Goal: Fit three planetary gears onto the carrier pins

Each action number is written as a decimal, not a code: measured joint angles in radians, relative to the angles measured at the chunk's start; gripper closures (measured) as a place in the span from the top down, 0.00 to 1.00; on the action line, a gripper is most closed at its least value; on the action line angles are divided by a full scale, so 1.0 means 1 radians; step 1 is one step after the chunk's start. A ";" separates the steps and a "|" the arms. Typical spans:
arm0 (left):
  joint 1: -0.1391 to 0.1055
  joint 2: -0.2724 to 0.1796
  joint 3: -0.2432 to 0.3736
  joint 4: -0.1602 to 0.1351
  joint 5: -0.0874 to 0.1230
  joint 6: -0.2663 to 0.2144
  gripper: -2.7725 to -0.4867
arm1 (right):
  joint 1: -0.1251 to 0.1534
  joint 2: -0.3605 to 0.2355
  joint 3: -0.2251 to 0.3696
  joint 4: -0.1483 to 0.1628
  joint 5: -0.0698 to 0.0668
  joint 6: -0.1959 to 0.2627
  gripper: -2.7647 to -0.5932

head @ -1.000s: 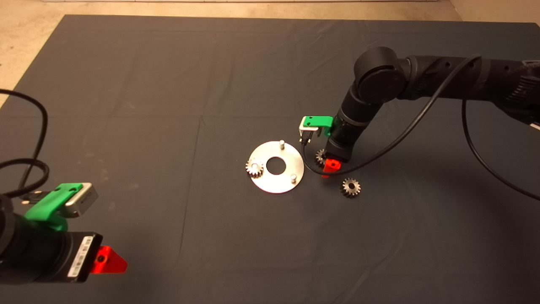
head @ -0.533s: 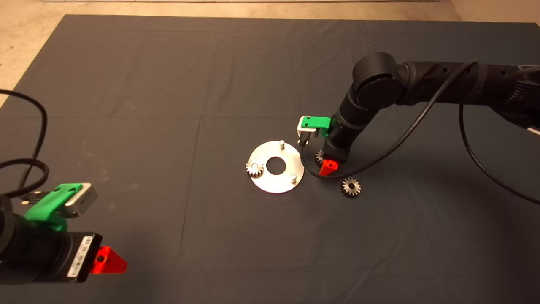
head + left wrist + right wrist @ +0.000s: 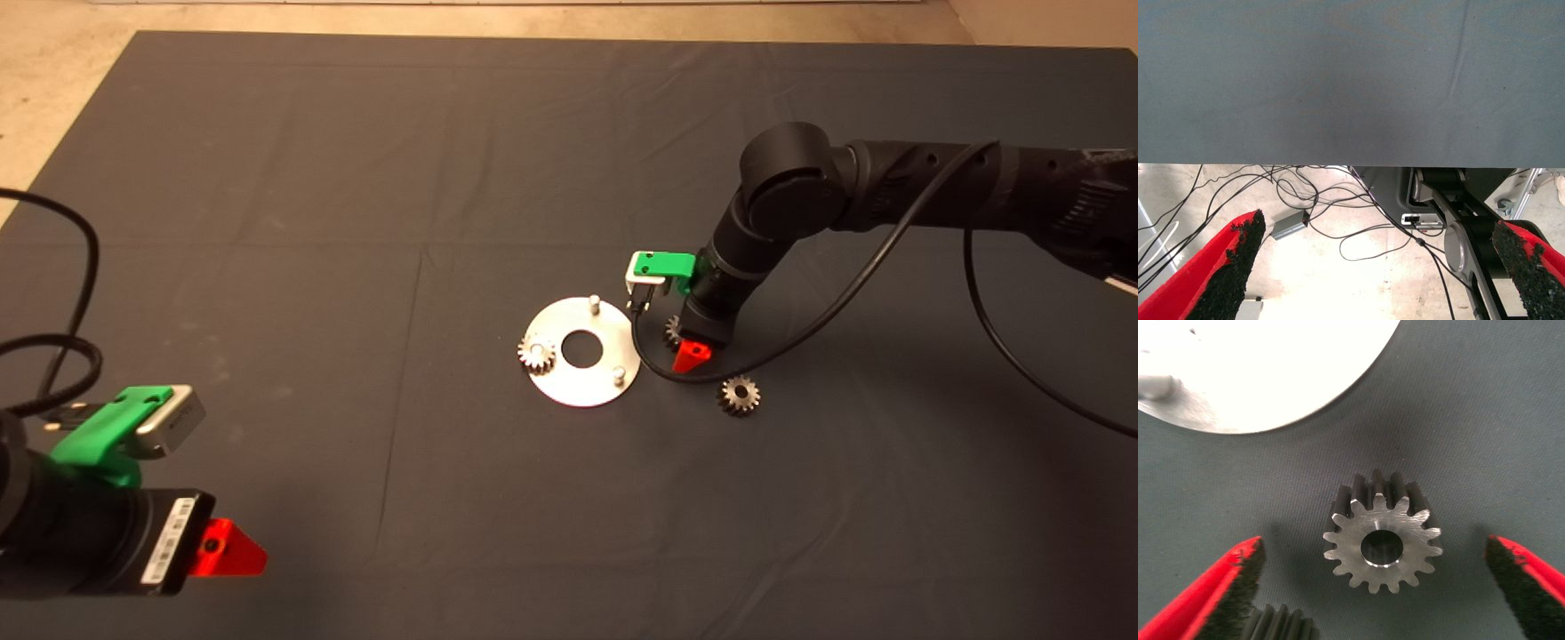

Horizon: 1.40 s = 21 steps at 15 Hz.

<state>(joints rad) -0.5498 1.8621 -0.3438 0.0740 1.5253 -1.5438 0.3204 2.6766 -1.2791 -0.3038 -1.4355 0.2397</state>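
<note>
The shiny round disc [image 3: 582, 378] lies mid-mat with three carrier pins. One planetary gear [image 3: 536, 354] sits on its left pin; the far pin [image 3: 593, 304] and the near right pin [image 3: 618, 375] are bare. My right gripper [image 3: 685, 345] is open and hangs low over a second gear [image 3: 672, 331] just right of the disc. In the right wrist view this gear [image 3: 1381, 543] lies flat between the spread fingers [image 3: 1225, 600], apart from both, with the disc's edge [image 3: 1265, 367] beyond it. A third gear [image 3: 739, 395] lies loose on the mat and also shows in the right wrist view [image 3: 1281, 628].
My left gripper [image 3: 222, 548] is parked open at the mat's near left edge; its wrist view shows the fingers [image 3: 1231, 267], the mat's edge and floor cables [image 3: 1338, 220]. The right arm's black cable [image 3: 676, 373] loops down beside the disc.
The right arm has sunk a little and shifted slightly left over the second gear. The gears, the disc and the left arm have not moved.
</note>
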 joint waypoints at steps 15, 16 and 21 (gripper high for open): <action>0.000 0.000 0.000 -0.002 0.000 0.000 0.86 | -0.024 0.000 0.000 -0.018 0.000 0.000 0.56; 0.000 0.000 0.000 -0.002 0.000 0.000 0.86 | -0.024 0.000 0.000 -0.018 0.000 0.000 0.56; 0.000 0.000 0.000 -0.003 0.000 0.000 0.86 | -0.024 0.000 0.000 -0.018 0.000 0.000 0.50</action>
<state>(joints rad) -0.5496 1.8624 -0.3438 0.0706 1.5253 -1.5438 0.2967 2.6768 -1.2791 -0.3221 -1.4360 0.2400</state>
